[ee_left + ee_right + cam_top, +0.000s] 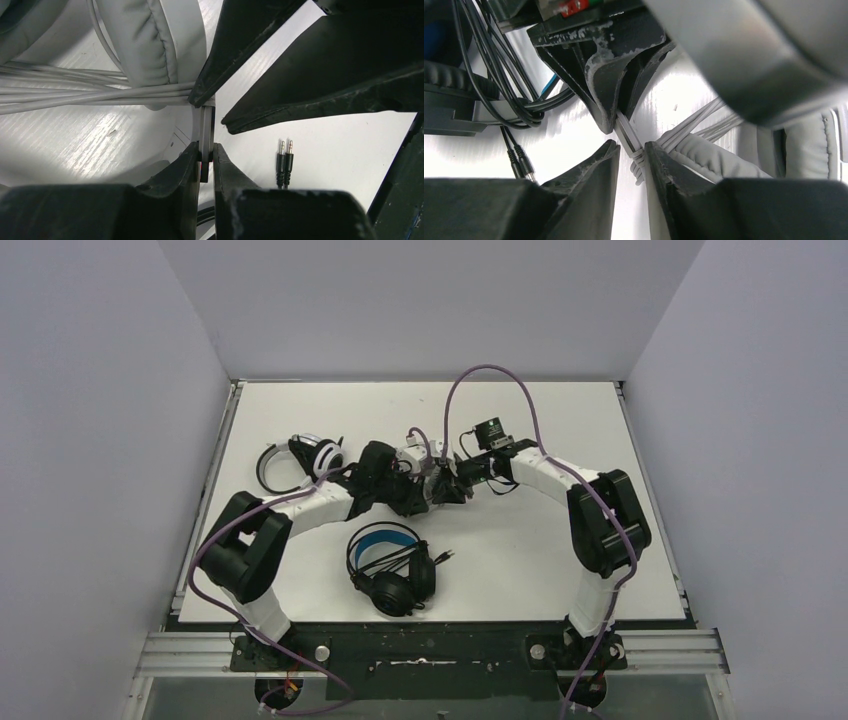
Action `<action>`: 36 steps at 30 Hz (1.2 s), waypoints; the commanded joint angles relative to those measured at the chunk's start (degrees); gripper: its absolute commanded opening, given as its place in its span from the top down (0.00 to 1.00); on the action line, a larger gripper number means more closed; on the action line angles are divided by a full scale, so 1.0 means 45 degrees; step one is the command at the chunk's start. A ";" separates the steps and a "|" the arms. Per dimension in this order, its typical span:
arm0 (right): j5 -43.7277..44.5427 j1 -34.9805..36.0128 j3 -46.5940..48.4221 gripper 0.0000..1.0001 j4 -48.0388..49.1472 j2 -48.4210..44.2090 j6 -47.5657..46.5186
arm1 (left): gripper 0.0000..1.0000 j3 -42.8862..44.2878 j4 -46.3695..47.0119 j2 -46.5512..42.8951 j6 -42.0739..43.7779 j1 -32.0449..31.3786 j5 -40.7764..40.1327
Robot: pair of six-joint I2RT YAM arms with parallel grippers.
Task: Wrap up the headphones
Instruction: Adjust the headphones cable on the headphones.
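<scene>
Left arm: stretched to centre, left gripper [205, 152] clamping grey strap [204, 125].
Right arm: bent left, right gripper [631, 150] flanking pale cable [638, 161]; grip we cannot tell.
White headset [415, 453]: centre, between both grippers.

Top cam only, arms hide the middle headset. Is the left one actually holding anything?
Observer: Yes, the left gripper is shut on a flat pale strip that runs into the bundled pale cable.
Operator: Right side?
Observer: The right gripper straddles that cable, jaws apart, gap showing on one side.
Operator: Black headset's plugs?
Observer: Two black plugs lie side by side on the table, touching neither gripper.
</scene>
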 commanded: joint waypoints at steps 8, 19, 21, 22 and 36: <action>-0.0376 0.0005 0.0399 0.63 -0.0155 0.0236 -0.0722 | 0.99 -0.0539 0.2440 -0.0866 -0.0018 0.0054 0.0565; -0.0587 -0.0209 0.0146 0.58 0.0802 0.0532 -0.0005 | 0.99 -0.0763 0.3046 -0.0947 0.0153 0.0026 0.0919; -0.0703 -0.0280 0.0079 0.58 0.1001 0.0532 0.0137 | 0.99 -0.0769 0.3080 -0.0981 0.0312 0.0002 0.1004; -0.0736 -0.0328 0.0032 0.58 0.1187 0.0484 0.0303 | 0.99 -0.0732 0.3026 -0.1007 0.0419 -0.0013 0.1041; -0.0938 -0.0968 -0.0699 0.58 0.2645 0.0352 0.1323 | 0.99 -0.0391 0.2807 -0.0975 0.1306 -0.0018 0.0682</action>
